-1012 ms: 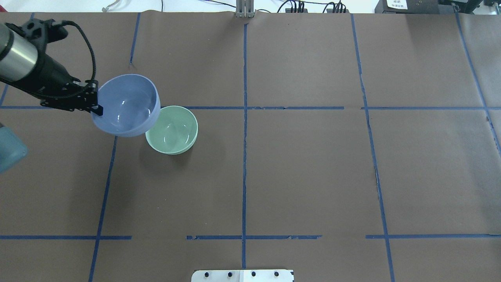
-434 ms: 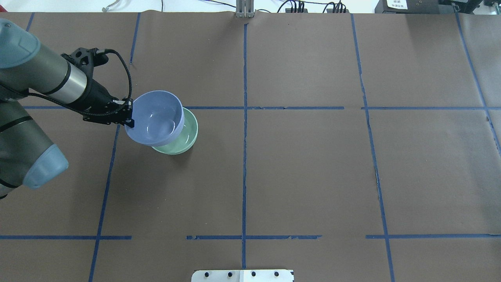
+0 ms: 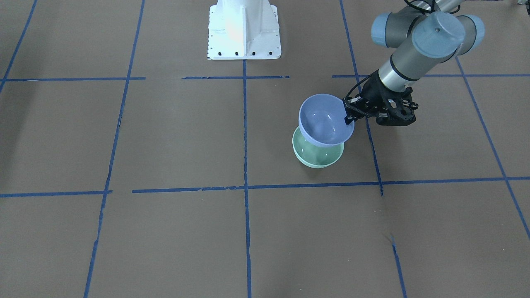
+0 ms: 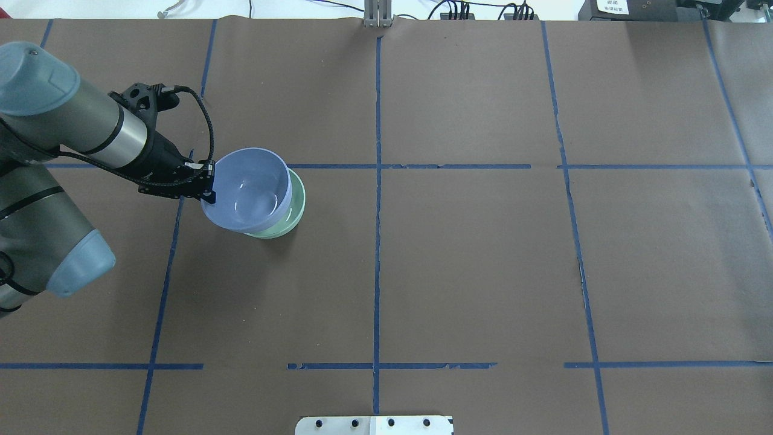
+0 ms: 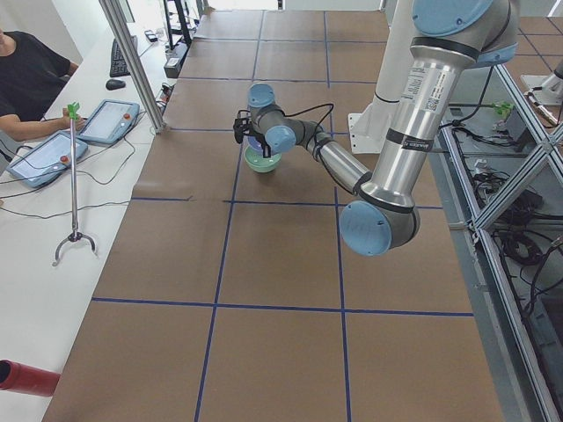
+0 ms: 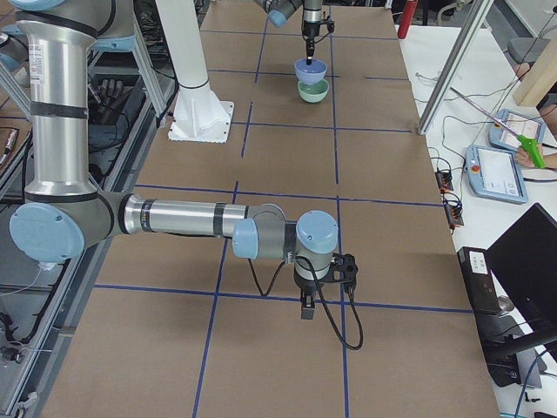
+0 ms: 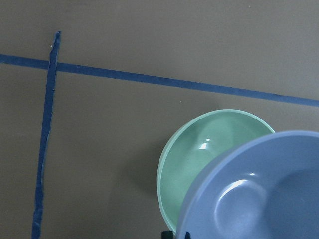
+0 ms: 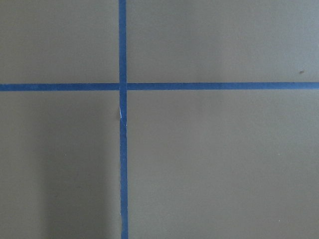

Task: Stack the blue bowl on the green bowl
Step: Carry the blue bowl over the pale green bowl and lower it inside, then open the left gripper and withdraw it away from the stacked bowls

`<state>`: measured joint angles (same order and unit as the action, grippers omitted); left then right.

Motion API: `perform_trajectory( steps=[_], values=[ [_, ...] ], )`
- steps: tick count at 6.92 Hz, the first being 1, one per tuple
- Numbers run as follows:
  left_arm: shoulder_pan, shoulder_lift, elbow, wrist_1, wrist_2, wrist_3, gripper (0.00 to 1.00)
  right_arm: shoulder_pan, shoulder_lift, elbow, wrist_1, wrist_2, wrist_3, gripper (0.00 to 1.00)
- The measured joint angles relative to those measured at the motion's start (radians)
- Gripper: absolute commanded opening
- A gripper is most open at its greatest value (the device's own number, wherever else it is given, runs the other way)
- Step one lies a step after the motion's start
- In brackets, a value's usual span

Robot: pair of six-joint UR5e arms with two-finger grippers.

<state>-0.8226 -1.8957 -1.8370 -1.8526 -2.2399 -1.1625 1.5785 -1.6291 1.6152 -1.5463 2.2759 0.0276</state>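
My left gripper (image 4: 208,194) is shut on the rim of the blue bowl (image 4: 250,190) and holds it tilted just over the green bowl (image 4: 298,205), covering most of it. In the front-facing view the blue bowl (image 3: 325,120) hangs above the green bowl (image 3: 316,158), with the left gripper (image 3: 347,120) on its rim. The left wrist view shows the blue bowl (image 7: 269,194) overlapping the green bowl (image 7: 209,149). Whether the bowls touch, I cannot tell. My right gripper (image 6: 305,312) shows only in the exterior right view, far from the bowls, and I cannot tell whether it is open or shut.
Brown paper with a grid of blue tape (image 4: 377,181) covers the table. The white robot base (image 3: 244,29) stands at the robot's edge. A metal post (image 4: 377,15) stands at the far edge. Tablets (image 5: 106,119) lie on a side desk.
My left arm has carried the blue bowl to the right, from beside the green bowl to over it, and has lowered it. The green bowl has not moved.
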Motion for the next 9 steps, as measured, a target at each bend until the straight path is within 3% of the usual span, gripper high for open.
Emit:
perform_trajectory(
  steps=[4,5,6,9],
  values=[
    [0.007,-0.034,0.033,-0.001,0.000,0.006,0.00,0.000,0.000,0.000,-0.001,0.000,0.000,1.00],
    [0.008,-0.039,0.043,-0.004,0.000,0.009,0.14,0.000,0.000,0.000,0.000,0.000,0.000,1.00],
    [0.008,-0.041,0.055,-0.017,0.001,0.012,0.99,0.000,0.000,0.000,0.000,0.000,0.000,1.00],
    [0.008,-0.021,0.089,-0.108,0.003,0.034,1.00,0.000,0.000,0.000,0.000,-0.001,0.000,1.00]
  ],
)
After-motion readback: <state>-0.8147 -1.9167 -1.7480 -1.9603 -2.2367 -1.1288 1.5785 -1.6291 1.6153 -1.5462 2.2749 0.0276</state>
